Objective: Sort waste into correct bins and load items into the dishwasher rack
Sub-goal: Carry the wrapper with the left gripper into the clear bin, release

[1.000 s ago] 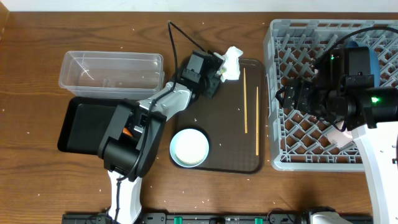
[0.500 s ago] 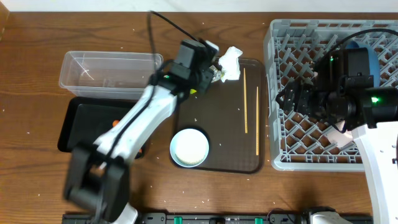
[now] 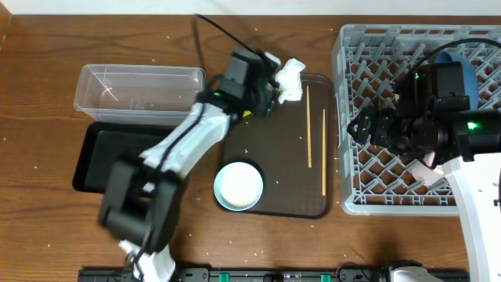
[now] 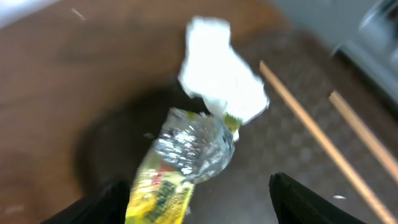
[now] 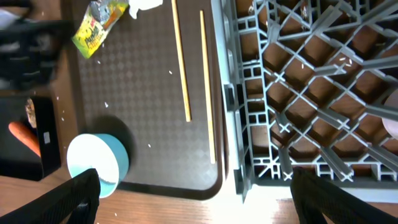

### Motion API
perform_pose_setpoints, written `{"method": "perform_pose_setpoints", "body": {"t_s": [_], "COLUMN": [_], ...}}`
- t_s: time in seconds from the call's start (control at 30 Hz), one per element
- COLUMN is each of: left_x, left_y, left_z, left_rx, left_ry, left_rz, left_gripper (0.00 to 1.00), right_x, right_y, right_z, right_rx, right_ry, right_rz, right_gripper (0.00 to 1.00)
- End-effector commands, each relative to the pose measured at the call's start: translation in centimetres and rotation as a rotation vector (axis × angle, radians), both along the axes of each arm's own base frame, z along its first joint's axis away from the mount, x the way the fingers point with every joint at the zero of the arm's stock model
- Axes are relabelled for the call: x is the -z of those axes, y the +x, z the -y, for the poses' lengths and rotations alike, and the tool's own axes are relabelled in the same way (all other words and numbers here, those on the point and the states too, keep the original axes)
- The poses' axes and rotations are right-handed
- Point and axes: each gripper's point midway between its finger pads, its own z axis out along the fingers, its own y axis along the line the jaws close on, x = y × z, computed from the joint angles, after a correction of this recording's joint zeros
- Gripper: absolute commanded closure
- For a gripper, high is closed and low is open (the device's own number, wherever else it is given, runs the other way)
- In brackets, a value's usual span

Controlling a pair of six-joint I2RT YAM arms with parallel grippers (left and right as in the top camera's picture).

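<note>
Left gripper (image 3: 264, 94) has swung up off the brown tray and opened.
Wrapper (image 4: 180, 165) lies loose between its parted fingers (image 4: 106, 202) on the brown tray (image 3: 282, 180), touching the tissue (image 4: 219, 74). Right gripper (image 3: 362, 129) hangs open over the rack (image 3: 368, 200).

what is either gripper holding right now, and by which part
Nothing is held. The left gripper has its jaws wide apart, with the yellow-green wrapper unpinched between them. The right gripper is open and empty by the dishwasher rack.
</note>
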Motion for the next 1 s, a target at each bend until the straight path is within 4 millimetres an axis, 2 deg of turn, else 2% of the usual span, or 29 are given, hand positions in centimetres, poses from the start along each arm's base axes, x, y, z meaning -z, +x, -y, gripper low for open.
{"method": "perform_pose_setpoints", "body": {"t_s": [0.0, 0.13, 0.2, 0.27, 0.37, 0.4, 0.47, 0.57, 0.77, 0.8, 0.97], "left_x": [3.4, 5.0, 5.4, 5.6, 5.9, 5.9, 5.4, 2.8, -5.0, -6.6, -11.1], "left_y": [-0.6, -0.5, -0.2, 0.2, 0.9, 1.0, 0.9, 0.2, -1.5, -1.9, -2.6], "left_z": [0.9, 1.9, 2.4, 2.7, 2.0, 1.6, 1.1, 0.0, -1.1, -1.7, -4.8], "left_rx": [0.047, 0.062, 0.068, 0.069, 0.031, 0.017, 0.004, -0.021, -0.042, -0.059, -0.162], "left_ry": [0.024, 0.024, 0.018, 0.011, 0.045, 0.062, 0.078, 0.107, 0.06, 0.067, 0.129], "left_rz": [-0.046, -0.045, -0.031, -0.017, 0.008, 0.012, 0.01, 0.016, 0.083, 0.107, 0.197], "left_gripper": [0.27, 0.27, 0.32, 0.49, 0.9, 0.94, 0.94, 0.94, 0.94, 0.94, 0.94], "right_x": [-0.2, -0.2, -0.2, -0.2, -0.2, -0.2, -0.2, -0.1, -0.1, 0.0, 0.1], "right_y": [0.1, 0.2, 0.1, 0.1, 0.1, 0.1, 0.0, -0.1, -0.2, -0.4, -0.6], "right_z": [-0.2, -0.2, -0.2, -0.2, -0.2, -0.2, -0.2, -0.1, -0.1, -0.1, -0.1], "right_rx": [-0.018, -0.017, -0.017, -0.017, -0.017, -0.017, -0.018, -0.018, -0.018, -0.018, -0.018], "right_ry": [-0.01, -0.009, -0.009, -0.009, -0.009, -0.009, -0.01, -0.01, -0.01, -0.011, -0.012], "right_rz": [0.008, 0.012, 0.011, 0.01, 0.009, 0.007, 0.005, -0.001, -0.006, -0.013, -0.023], "right_gripper": [0.09, 0.09, 0.08, 0.09, 0.09, 0.09, 0.09, 0.09, 0.09, 0.09, 0.09]}}
